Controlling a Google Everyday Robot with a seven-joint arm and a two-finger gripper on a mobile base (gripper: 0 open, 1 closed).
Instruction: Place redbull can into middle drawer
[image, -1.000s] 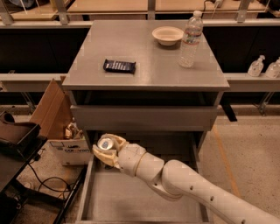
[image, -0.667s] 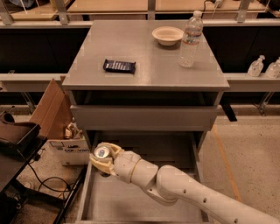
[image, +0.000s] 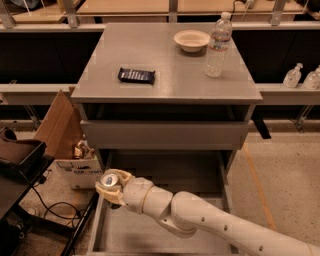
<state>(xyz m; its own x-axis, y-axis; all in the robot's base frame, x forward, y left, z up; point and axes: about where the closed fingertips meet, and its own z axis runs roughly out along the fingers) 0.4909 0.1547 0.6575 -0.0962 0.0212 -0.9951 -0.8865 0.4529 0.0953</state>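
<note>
The redbull can (image: 109, 180) shows mostly as its silver top, held upright in my gripper (image: 112, 187) at the left side of the frame. The can sits over the left side of the middle drawer (image: 165, 227), a wide grey open drawer with low side walls, just inside its left wall. My white arm reaches in from the lower right across the drawer floor. The gripper's cream fingers (image: 118, 176) wrap the can. The can's lower body is hidden by the gripper.
The grey cabinet top (image: 165, 70) holds a black snack bar (image: 136, 75), a cream bowl (image: 191, 39) and a clear water bottle (image: 218, 45). A cardboard box (image: 65, 145) stands left of the drawer. Soap bottles (image: 292, 76) sit on a shelf at right.
My gripper with the can has moved left and down, from over the drawer's back middle-left to its left wall.
</note>
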